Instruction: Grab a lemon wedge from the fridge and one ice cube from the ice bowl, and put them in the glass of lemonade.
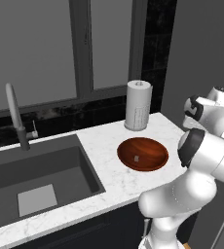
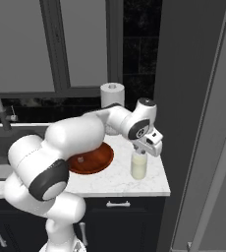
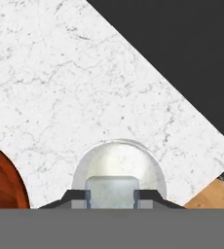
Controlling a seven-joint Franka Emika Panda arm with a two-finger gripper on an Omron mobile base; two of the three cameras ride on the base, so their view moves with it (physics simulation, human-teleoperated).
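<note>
Left base view: ice bowl (image 1: 142, 153) on the marble counter (image 1: 104, 180), one cube left inside; my arm's wrist sits far right, beyond the bowl.

Right base view: gripper (image 2: 145, 150) hangs directly over the glass of lemonade (image 2: 139, 166), just right of the bowl.

Hand view: fingertips (image 3: 78, 198) clamp an ice cube (image 3: 110, 190), glass rim centred straight below. I judge release needs only a vertical drop, no lateral shift.

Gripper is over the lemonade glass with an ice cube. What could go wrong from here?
1. The ice cube, pinched between the gripper tips right over the glass of lemonade, could splash when released.
2. The glass stands near the counter edge; a low hand could knock it off.
</note>
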